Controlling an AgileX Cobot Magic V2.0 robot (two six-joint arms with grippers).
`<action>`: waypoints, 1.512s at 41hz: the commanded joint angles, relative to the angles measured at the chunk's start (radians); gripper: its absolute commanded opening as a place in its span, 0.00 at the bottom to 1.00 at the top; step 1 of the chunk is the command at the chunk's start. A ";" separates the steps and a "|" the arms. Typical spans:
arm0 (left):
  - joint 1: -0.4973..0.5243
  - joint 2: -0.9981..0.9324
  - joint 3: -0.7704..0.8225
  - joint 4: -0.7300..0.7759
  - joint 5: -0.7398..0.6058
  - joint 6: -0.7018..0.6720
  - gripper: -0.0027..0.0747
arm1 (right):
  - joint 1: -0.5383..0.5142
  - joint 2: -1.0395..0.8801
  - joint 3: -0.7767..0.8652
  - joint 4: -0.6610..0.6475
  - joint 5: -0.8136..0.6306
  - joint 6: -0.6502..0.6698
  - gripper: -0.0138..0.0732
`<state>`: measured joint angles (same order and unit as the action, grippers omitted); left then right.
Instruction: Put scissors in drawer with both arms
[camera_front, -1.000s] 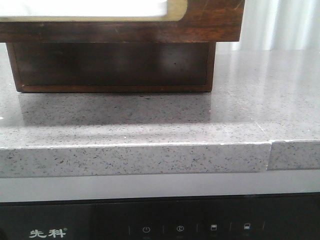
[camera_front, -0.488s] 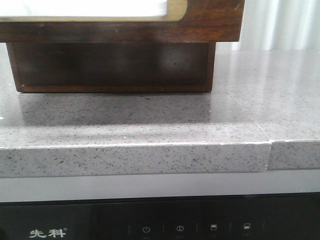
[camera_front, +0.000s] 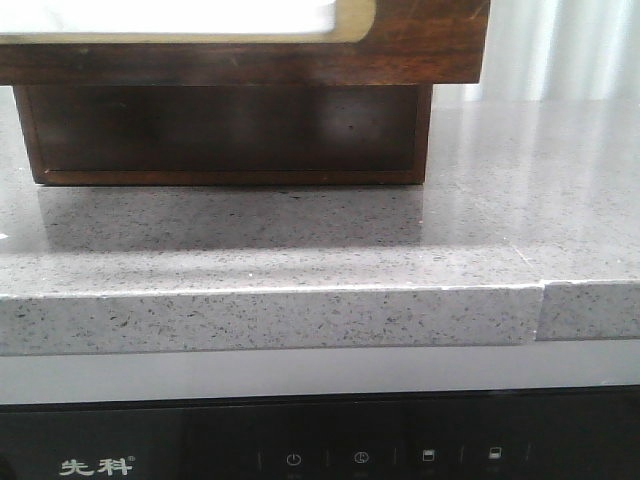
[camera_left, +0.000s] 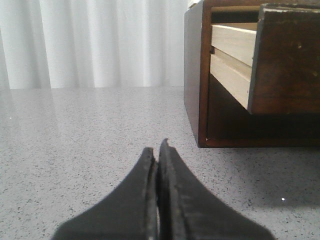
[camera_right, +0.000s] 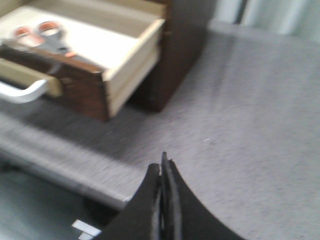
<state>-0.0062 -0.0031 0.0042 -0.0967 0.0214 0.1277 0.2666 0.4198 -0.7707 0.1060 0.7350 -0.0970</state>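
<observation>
your scissors (camera_right: 44, 39) sit inside the pulled-out drawer (camera_right: 85, 85). left gripper (camera_left: 158, 150) and right gripper (camera_right: 161, 167) are both clenched on nothing, over the countertop (camera_front: 300, 250).

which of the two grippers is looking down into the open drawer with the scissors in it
The right gripper: its view shows the open drawer with the scissors inside. The left gripper sees only the drawer's side.

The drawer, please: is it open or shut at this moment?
Open: the drawer is pulled out of its cabinet, with the scissors lying inside.
</observation>
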 joint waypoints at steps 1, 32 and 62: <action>-0.007 -0.018 0.025 -0.007 -0.085 -0.001 0.01 | -0.086 -0.075 0.106 -0.009 -0.253 -0.005 0.08; -0.007 -0.018 0.025 -0.007 -0.085 -0.001 0.01 | -0.243 -0.447 0.798 -0.009 -0.815 -0.005 0.08; -0.007 -0.018 0.025 -0.007 -0.085 -0.001 0.01 | -0.243 -0.447 0.798 -0.117 -0.846 0.116 0.08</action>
<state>-0.0062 -0.0031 0.0042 -0.0967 0.0207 0.1277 0.0231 -0.0099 0.0254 0.0173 -0.0201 -0.0127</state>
